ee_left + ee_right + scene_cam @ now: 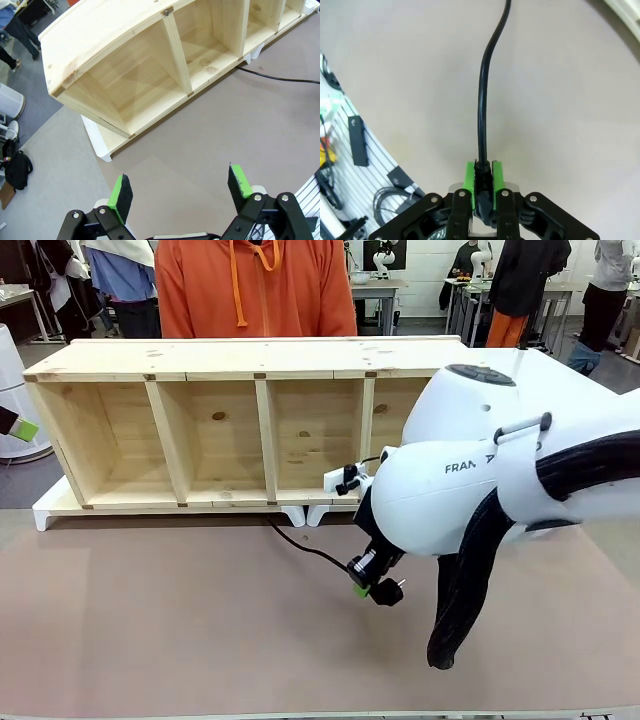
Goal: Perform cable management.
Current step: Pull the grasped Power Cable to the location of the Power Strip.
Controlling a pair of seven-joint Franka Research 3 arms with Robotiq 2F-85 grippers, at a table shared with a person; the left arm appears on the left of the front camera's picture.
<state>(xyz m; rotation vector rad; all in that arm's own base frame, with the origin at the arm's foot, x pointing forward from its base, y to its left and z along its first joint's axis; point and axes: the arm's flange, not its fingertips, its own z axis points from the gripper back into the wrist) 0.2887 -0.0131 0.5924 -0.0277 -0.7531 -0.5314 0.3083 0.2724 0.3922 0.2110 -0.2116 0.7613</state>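
Note:
The cable [305,549] is a thin black cord that runs from under the wooden shelf [240,415] across the brown table to my right gripper [366,585]. That gripper is shut on the cable near its black plug [387,592], just above the table. In the right wrist view the cable [485,90] runs straight away from the right gripper [482,181], pinched between the green pads. My left gripper [181,192] is open above the table's left end, near the shelf [150,65], with nothing between its fingers. A stretch of the cable [280,77] lies at the upper right there.
A person in an orange hoodie [255,285] stands behind the shelf. The shelf rests on a white base [45,512]. My right arm's thick black hose [465,580] hangs over the right of the table. A white bin [10,102] stands on the floor to the left.

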